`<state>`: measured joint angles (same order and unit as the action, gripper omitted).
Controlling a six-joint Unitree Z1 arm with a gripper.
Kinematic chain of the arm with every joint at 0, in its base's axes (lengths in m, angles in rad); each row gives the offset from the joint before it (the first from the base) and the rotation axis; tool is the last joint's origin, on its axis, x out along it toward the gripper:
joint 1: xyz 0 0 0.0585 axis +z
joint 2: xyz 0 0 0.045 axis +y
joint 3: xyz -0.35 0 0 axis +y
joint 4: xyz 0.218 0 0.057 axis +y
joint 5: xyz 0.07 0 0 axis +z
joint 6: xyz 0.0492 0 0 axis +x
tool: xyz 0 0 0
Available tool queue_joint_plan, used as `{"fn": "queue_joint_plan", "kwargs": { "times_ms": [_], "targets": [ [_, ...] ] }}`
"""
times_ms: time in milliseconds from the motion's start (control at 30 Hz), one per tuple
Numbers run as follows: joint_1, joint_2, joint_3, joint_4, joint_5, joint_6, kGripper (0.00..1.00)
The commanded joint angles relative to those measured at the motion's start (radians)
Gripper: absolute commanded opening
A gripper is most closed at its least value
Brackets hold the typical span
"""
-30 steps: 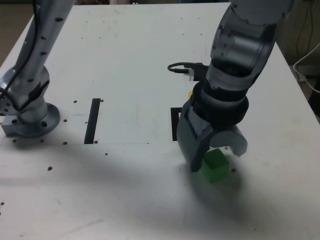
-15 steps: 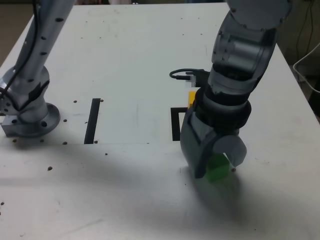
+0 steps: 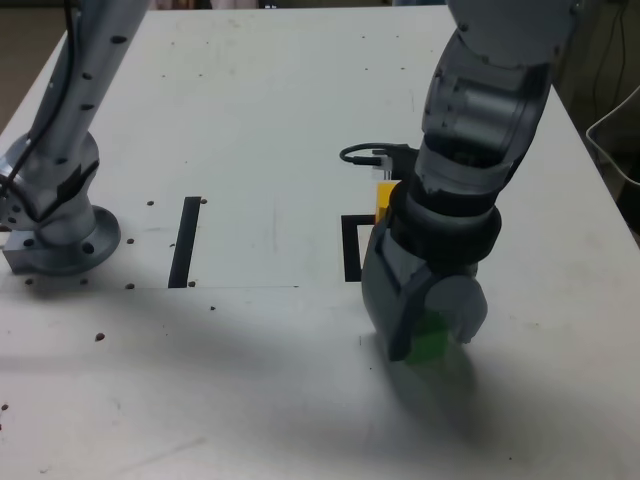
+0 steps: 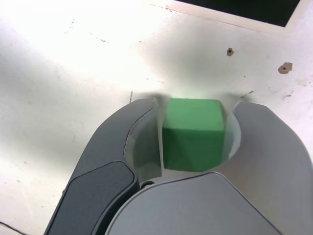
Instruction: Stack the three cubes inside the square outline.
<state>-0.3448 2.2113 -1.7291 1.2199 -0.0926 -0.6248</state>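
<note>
One green cube (image 4: 193, 134) sits between my pincer's (image 4: 195, 129) nearly closed jaws; I cannot confirm firm contact.

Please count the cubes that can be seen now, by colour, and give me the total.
Green: 1, between the two sides of the gripper
Yellow: 1, partly hidden behind the arm in the exterior view
Red: 0 in sight
Total: 2 cubes in sight
</note>
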Motion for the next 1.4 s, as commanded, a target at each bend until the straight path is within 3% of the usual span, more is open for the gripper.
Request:
{"fn": "queue_joint_plan", "kwargs": {
  "times_ms": [0,233,433,567,700,933,1133,1367],
  "targets": [
    [0.001,-0.014,0.008,0.001,0.0,0.004,0.36],
    [-0.007,-0.064,0.028,0.021,-0.001,0.019,0.19],
    [-0.013,-0.142,0.03,0.081,0.009,0.038,0.19],
    [-0.006,-0.206,0.019,0.115,0.051,0.091,0.19],
    [0.03,-0.258,0.008,0.147,0.087,0.196,0.19],
    [0.158,-0.313,-0.028,0.217,0.095,0.431,0.19],
    [0.243,-0.322,-0.05,0.239,0.114,0.54,0.19],
    [0.281,-0.292,-0.05,0.236,0.129,0.561,0.19]
  ]
}}
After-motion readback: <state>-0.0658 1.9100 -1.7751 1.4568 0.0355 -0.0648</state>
